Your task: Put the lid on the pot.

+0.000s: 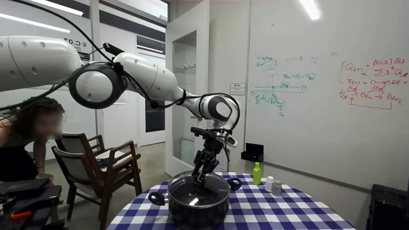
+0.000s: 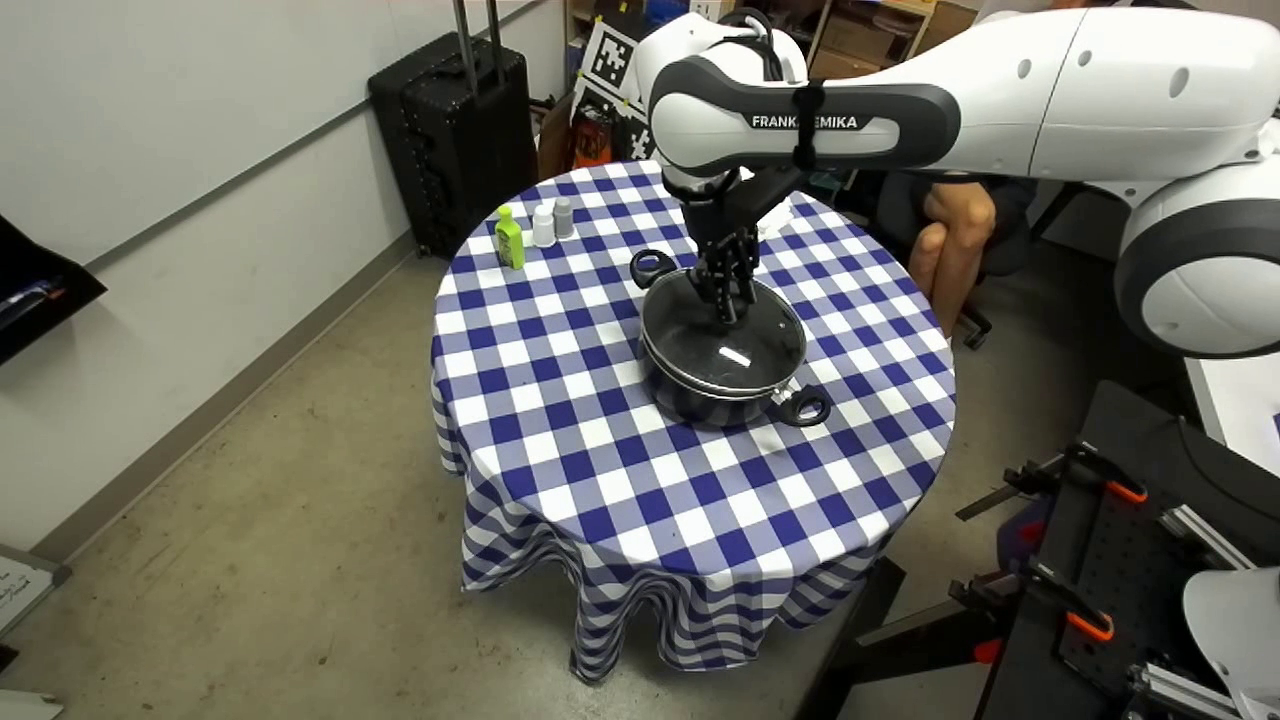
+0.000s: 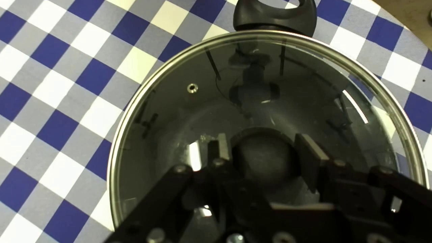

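Observation:
The lid (image 1: pixel 212 195) is round dark glass with a metal rim and a dark knob. It covers the top of the black pot (image 1: pixel 198 213) on the table. In an exterior view the lid (image 2: pixel 700 350) lies level over the pot (image 2: pixel 705 408); I cannot tell whether its rim is fully seated. My gripper (image 1: pixel 198 181) points down at the lid's centre. In the wrist view the lid (image 3: pixel 243 98) fills the middle, and the gripper (image 3: pixel 263 152) has its partly closed fingers against both sides of the knob. One pot handle (image 3: pixel 275 20) shows; the pot's rim is hidden.
A blue and white checked cloth (image 2: pixel 640 480) covers the round table. A green bottle (image 1: pixel 257 174), a white shaker (image 1: pixel 269 184) and a grey shaker (image 1: pixel 277 188) stand near its edge beside the whiteboard wall. A person (image 1: pixel 35 137) is beyond the table by the chairs.

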`<state>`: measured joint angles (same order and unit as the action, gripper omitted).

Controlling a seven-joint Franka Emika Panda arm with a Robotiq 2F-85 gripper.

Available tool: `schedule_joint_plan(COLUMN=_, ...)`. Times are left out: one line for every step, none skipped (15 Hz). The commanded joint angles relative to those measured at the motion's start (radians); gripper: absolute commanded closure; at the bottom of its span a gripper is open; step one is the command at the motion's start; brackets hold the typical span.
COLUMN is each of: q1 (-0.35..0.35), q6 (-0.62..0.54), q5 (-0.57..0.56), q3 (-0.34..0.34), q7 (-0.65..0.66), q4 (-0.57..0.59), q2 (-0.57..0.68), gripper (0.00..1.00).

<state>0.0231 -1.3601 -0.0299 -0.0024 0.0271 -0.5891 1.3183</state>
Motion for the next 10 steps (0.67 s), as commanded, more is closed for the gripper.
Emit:
schedule_joint_plan(q1=-0.001, q6=0.033, q5=-0.002, q3=-0.006, q7=0.016, q4=0.060, q2=0.021, gripper=0.76)
schedule_joint_plan(q1=-0.001, q6=0.033, q5=-0.002, q3=-0.006, q7=0.018, q4=0.060, q2=0.021, gripper=0.76)
schedule_joint_plan(q1=-0.001, q6=0.032, q5=-0.004, q3=-0.007, q7=0.019, q4=0.059, q2=0.022, gripper=0.76)
schedule_joint_plan(q1=-0.001, q6=0.032, q5=-0.004, q3=-0.007, q7=0.020, q4=0.059, q2=0.022, gripper=0.76)
schedule_joint_plan(q1=-0.001, q6=0.033, q5=-0.005, q3=-0.007, q7=0.020, q4=0.058, q2=0.023, gripper=0.76)
schedule_joint_plan(q1=-0.001, q6=0.034, q5=-0.006, q3=-0.008, q7=0.020, q4=0.058, q2=0.023, gripper=0.76)
schedule_joint_plan(q1=0.000, q6=0.038, q5=-0.008, q3=-0.008, q7=0.016, q4=0.057, q2=0.024, gripper=0.29)
schedule_joint_plan(q1=0.001, q6=0.039, q5=-0.008, q3=-0.008, q7=0.013, q4=0.057, q2=0.024, gripper=0.25)
schedule_joint_plan(q1=0.002, q6=0.037, q5=-0.008, q3=-0.008, q7=0.014, q4=0.057, q2=0.025, gripper=0.18)
schedule_joint_plan(q1=0.002, q6=0.037, q5=-0.008, q3=-0.008, q7=0.015, q4=0.057, q2=0.025, gripper=0.11)
